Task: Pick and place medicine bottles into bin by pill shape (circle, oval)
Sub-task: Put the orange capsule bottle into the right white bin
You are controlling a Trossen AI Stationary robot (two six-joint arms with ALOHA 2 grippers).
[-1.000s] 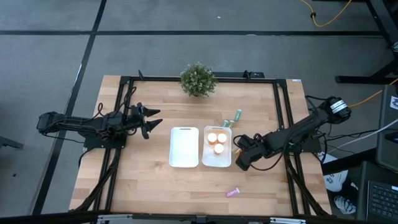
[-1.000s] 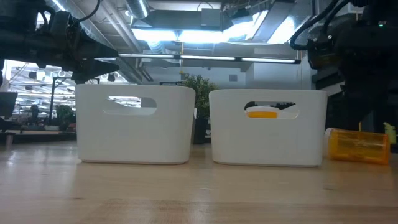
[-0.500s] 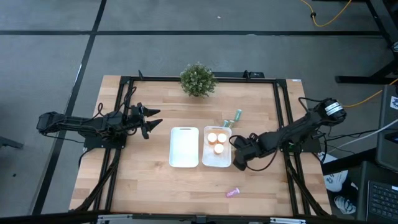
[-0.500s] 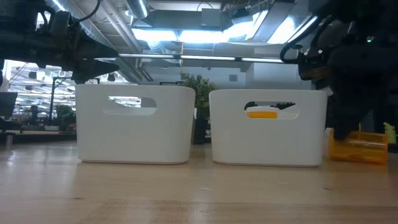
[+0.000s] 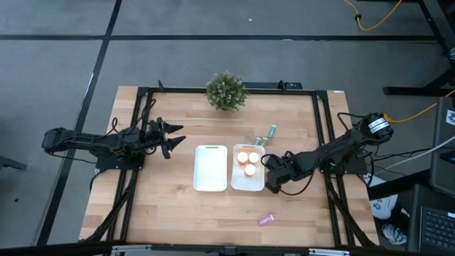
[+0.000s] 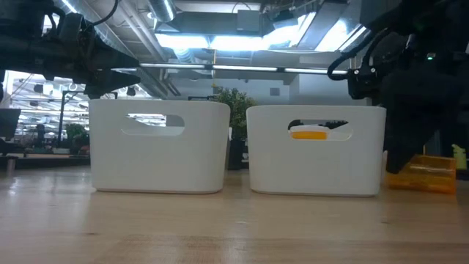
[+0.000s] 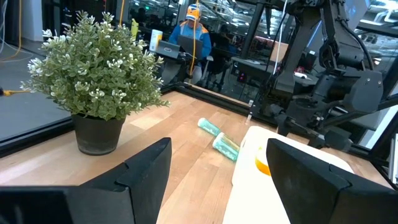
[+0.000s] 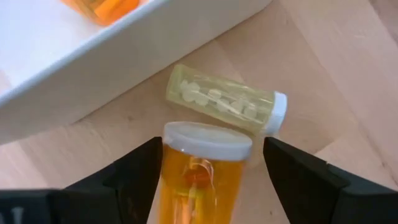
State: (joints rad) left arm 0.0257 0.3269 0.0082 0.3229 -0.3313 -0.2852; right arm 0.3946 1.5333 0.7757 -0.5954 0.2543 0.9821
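My right gripper (image 5: pixel 271 179) is open, low beside the right white bin (image 5: pixel 248 186). Its fingers stand on either side of an orange bottle with a white cap (image 8: pixel 200 169) that lies on its side on the table; the bottle also shows in the low view (image 6: pixel 429 174). A pale yellow-green bottle (image 8: pixel 224 99) lies on its side just beyond it, next to the bin wall. The right bin holds three orange bottles (image 5: pixel 248 162). The left bin (image 5: pixel 210 168) shows nothing inside. My left gripper (image 5: pixel 173 138) is open and empty, left of the bins. My right gripper has one finger (image 8: pixel 140 171) close against the orange bottle's side (image 8: pixel 171 177), and I cannot tell whether it touches. The other finger (image 8: pixel 298 177) stands apart from the bottle. The bottle lies on the table, its cap end away from the wrist.
Two teal bottles (image 5: pixel 266 135) lie behind the right bin; they also show in the left wrist view (image 7: pixel 219 137). A pink bottle (image 5: pixel 266 220) lies near the front edge. A potted plant (image 5: pixel 226 91) stands at the far edge.
My right gripper has gone down and a little toward the right bin, coming over the orange bottle lying beside that bin. The bottle has stayed where it was.
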